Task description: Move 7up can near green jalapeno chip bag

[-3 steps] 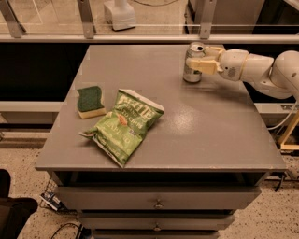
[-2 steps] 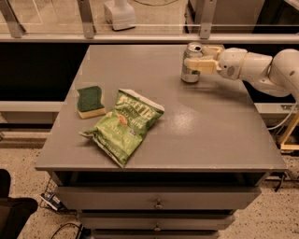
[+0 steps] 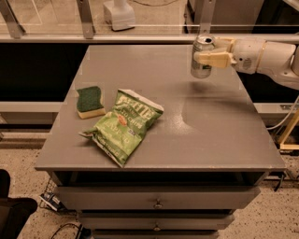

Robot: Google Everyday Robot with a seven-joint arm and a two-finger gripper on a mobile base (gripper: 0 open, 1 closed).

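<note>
The 7up can [image 3: 201, 70], silver-grey with a shiny top, is at the far right of the grey table [image 3: 215, 135]. My gripper [image 3: 202, 50] reaches in from the right and is shut on the can, one cream finger across its front and one behind it. The can seems to hang slightly above the tabletop, with a faint shadow under it. The green jalapeno chip bag [image 3: 124, 127] lies crinkled and flat at the front left of the table, well away from the can.
A green-and-yellow sponge [image 3: 89, 101] lies just left of the bag. A metal rail and a glass barrier run behind the table's far edge. A white object [image 3: 119, 14] stands beyond it. Drawers sit below the front edge.
The can, held in my gripper, has shifted slightly up and to the right. The bag and the sponge have not moved.
</note>
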